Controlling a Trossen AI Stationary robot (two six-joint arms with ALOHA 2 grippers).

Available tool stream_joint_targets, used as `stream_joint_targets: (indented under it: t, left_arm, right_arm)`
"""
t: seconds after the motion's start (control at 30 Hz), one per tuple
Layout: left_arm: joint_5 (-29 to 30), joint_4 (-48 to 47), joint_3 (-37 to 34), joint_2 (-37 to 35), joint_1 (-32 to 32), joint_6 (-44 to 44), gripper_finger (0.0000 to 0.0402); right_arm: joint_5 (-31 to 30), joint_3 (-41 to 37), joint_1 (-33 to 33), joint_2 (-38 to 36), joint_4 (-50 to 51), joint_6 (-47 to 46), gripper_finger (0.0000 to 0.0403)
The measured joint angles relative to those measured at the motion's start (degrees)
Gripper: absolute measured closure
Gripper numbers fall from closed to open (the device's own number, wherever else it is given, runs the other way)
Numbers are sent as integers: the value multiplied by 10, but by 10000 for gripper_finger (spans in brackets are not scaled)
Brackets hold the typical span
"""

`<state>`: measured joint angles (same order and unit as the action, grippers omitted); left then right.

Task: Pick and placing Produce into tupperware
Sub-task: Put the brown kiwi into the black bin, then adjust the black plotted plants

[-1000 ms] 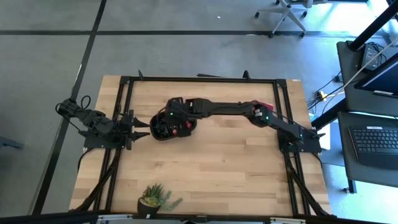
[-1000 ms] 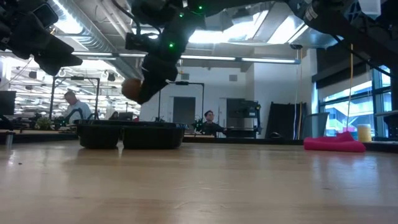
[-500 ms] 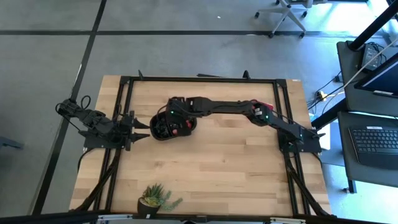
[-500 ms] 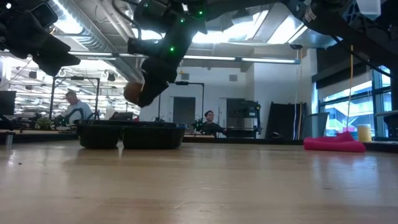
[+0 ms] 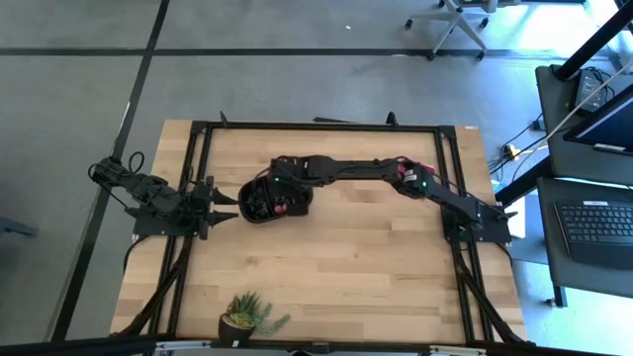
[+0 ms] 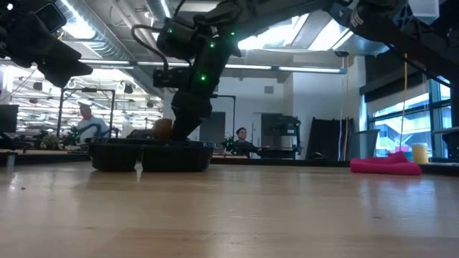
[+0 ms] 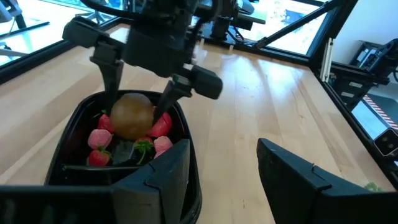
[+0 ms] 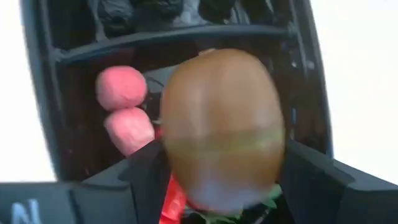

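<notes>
The brown fruit [image 7: 132, 115] is a smooth, rounded, egg-like piece, larger than anything else in the black tray [image 7: 186, 180], with a faint paler band across its middle in the right wrist view. It sits low in one end compartment of the tray, on top of red and pink strawberry pieces [image 7: 99, 138], some with green tops. The right gripper [image 7: 142, 107] reaches down into that compartment, and the fruit lies between its two fingers [image 7: 111, 74], one on each side; the fingers stand parted about as wide as the fruit, and whether they press it or have let go cannot be told. In the low view the fruit [image 6: 162, 130] shows just above the tray's rim [image 6: 115, 145], beside the right arm. The tray rests on the wooden bench [image 5: 356, 267], toward its left half. The left gripper [image 5: 226, 205] waits just beside the tray's left end, its fingers [image 7: 292, 180] apart and holding nothing.
</notes>
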<state>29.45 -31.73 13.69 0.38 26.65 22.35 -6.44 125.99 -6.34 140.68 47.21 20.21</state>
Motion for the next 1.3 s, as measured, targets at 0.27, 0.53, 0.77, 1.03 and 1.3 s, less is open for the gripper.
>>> stream_joint_targets:
  t: [0.27,0.53,0.77,1.03,1.3]
  left_arm:
    - [0,0,0,0,0,0,223]
    - [0,1,0,0,0,0,223]
    - [-41,45,0,0,0,1,223]
    - [-93,60,0,0,0,2,223]
    - [-127,92,0,0,0,2,223]
  right_arm:
    - [-1,1,-9,0,11,-42,132]
    - [-120,51,-11,-22,77,-20,128]
    - [-18,67,-45,-99,176,-79,128]
    - [90,67,-83,-154,203,-82,128]
    - [91,67,-92,-197,204,-94,128]
